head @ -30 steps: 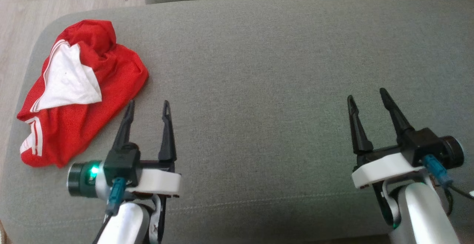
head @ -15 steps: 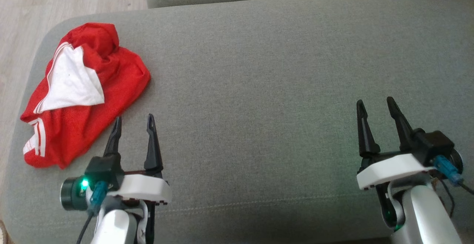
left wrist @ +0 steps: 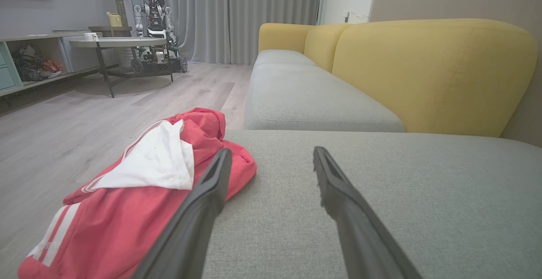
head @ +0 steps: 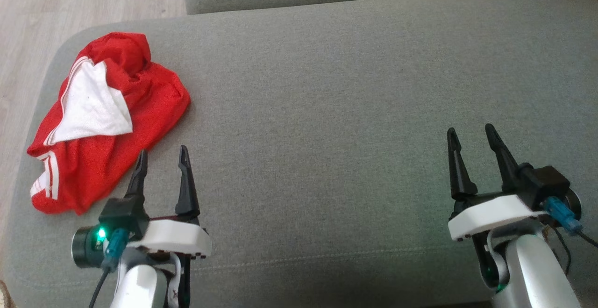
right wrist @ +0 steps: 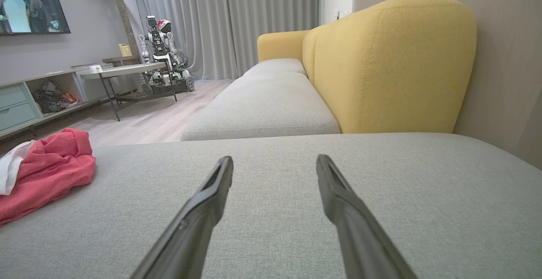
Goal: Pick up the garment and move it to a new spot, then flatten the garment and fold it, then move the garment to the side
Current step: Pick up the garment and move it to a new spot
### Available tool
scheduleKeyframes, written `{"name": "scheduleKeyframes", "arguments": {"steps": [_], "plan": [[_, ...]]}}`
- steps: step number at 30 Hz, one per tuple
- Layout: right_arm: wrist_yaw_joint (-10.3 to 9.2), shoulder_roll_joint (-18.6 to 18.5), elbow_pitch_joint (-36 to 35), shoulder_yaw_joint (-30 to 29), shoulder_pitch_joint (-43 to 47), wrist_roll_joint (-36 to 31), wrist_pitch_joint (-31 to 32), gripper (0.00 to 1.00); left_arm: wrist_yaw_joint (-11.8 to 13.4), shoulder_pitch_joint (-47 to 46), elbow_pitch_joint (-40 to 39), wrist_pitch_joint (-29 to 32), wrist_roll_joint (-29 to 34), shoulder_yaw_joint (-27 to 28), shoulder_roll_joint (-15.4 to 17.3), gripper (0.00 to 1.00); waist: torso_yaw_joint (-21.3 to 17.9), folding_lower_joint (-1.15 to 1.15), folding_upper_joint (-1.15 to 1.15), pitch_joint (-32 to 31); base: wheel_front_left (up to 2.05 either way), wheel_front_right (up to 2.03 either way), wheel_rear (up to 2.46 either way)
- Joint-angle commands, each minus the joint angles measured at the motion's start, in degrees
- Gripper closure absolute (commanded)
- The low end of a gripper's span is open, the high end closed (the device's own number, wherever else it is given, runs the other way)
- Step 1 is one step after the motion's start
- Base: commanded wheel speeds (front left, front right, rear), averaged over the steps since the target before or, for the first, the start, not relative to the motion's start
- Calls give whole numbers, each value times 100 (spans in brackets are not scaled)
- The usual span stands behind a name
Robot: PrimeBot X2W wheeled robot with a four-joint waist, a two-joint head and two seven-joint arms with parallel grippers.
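A crumpled red garment [head: 107,121] with a white lining and white stripes lies at the left end of the grey sofa cushion [head: 327,111]. The left wrist view has the garment [left wrist: 139,194] at lower left; the right wrist view has the garment [right wrist: 46,169] at the far left. My left gripper [head: 161,156] hovers open just right of the garment's near edge, nothing between its fingers. My right gripper [head: 469,132] is open too, over bare cushion far to the right. Both grippers' fingers point away from me.
Wooden floor [head: 28,23] borders the cushion's left edge. A second grey seat [left wrist: 305,97] and a yellow backrest [left wrist: 427,75] lie beyond. Across the room stand a round table [left wrist: 118,44], another robot [left wrist: 154,16] and a low shelf.
My left gripper has drawn back toward me and to the left, ending beside the garment's near edge. The right gripper has pulled back a little. The camera view shifted slightly.
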Motion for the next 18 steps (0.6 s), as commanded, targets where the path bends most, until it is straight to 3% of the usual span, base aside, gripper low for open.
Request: {"name": "scheduleKeyframes", "arguments": {"steps": [1, 18], "plan": [[-1, -57, -157, 160, -262, 10, -52, 0, -16, -129, -160, -70, -30, 179, 10, 0, -1, 0, 0, 1, 0, 0, 0], [-1, -57, -153, 187, -238, 34, -52, 0, -83, -147, 17, -70, -151, 132, 9, 0, 5, 0, 0, -12, 0, 0, 0]]}}
